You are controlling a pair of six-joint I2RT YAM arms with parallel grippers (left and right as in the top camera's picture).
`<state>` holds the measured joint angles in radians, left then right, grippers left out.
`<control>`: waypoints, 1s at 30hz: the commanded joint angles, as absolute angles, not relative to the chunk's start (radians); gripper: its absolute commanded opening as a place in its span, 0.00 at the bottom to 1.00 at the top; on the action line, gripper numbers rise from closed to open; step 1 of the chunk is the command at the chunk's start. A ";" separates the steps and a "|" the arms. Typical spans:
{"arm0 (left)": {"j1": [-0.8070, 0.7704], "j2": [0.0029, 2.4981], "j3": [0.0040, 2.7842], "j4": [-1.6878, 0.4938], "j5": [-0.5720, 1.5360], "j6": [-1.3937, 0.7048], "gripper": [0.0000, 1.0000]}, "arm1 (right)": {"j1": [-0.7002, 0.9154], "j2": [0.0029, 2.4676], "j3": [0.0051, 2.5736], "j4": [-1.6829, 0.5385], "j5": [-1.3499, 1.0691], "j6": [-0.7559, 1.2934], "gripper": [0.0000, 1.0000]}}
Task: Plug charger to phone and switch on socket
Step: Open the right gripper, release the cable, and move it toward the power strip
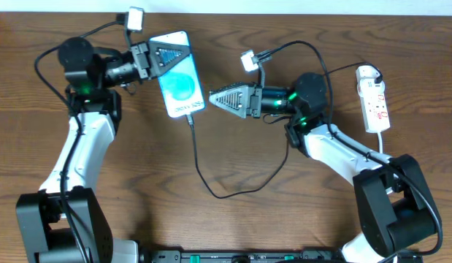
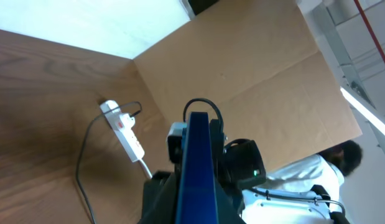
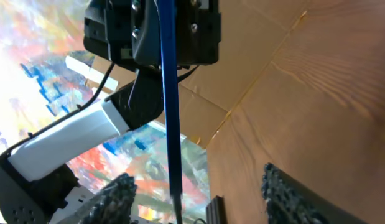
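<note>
Toward the left of the wooden surface (image 1: 247,226), the left claw (image 1: 174,55) pinches the phone (image 1: 183,84) by its upper part, one finger over the blue screen. Both wrist views show the phone edge-on as a thin blue strip, and in the left wrist view it stands between that claw's own dark fingers. The charger (image 1: 229,196) meets the phone's lower edge, runs down the surface, loops at the bottom and climbs back past the right arm toward the socket (image 1: 375,98). Whether its tip is fully seated in the phone I cannot tell. The right claw (image 1: 217,98) points at the phone from just beside its lower right corner without touching it. Its fingers (image 3: 117,196) are spread wide and hold nothing. The socket lies well apart at the far right of the surface, its white cord trailing from the near end.
</note>
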<state>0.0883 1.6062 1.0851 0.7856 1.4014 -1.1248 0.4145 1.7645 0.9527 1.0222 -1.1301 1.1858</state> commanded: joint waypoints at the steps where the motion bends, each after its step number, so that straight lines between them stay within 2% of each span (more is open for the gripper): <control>1: 0.129 1.582 1.100 0.794 1.452 -1.116 0.08 | 0.394 1.753 0.968 1.011 -1.168 1.159 0.73; 3: 0.149 1.582 1.100 0.786 1.459 -1.119 0.07 | 0.387 1.753 0.968 0.969 -1.178 1.126 0.82; 4: 0.163 1.582 1.100 0.782 1.460 -1.122 0.07 | 0.383 1.753 0.968 0.923 -1.178 1.091 0.90; 9: 0.192 1.582 1.100 0.739 1.463 -1.122 0.08 | 0.373 1.753 0.968 0.686 -1.142 0.937 0.99; 18: 0.195 1.582 1.100 0.738 1.486 -1.122 0.08 | 0.371 1.753 0.968 0.277 -0.913 0.709 0.99; 25: 0.196 1.582 1.100 0.738 1.497 -1.118 0.07 | 0.336 1.740 0.968 0.010 -0.707 0.622 0.99; 30: 0.195 1.582 1.100 0.738 1.497 -1.110 0.08 | 0.303 1.622 0.968 -0.218 -0.478 0.561 0.99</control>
